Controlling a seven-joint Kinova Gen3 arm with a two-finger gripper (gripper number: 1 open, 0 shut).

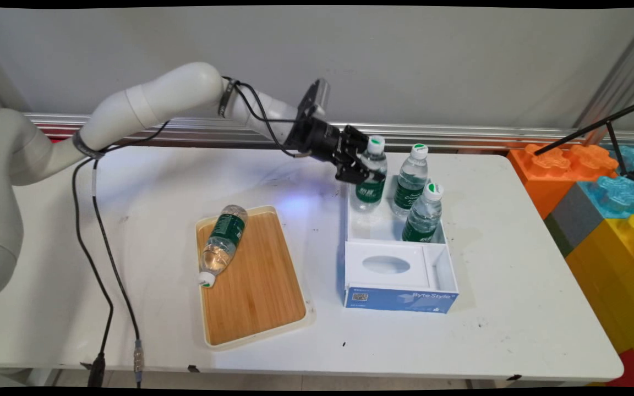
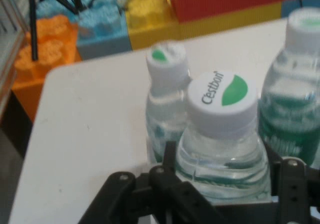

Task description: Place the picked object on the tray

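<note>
Fingers [image 2: 170, 160] around ribbed clear bottle [image 1: 370, 177]

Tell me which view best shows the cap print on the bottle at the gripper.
Hand view: the bottle's cap faces the camera, with "Cestbon" and a green leaf legible. Main view shows that cap only as a small white top; no lettering can be made out.

white rounded arm [image 1: 146, 104], black pincer [image 1: 362, 165], black cables [image 1: 97, 220] along it

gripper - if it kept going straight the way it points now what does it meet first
The gripper already has the nearest water bottle between its fingers, so it meets that bottle first. Past it likely stands the second bottle, though depth is unclear.
</note>
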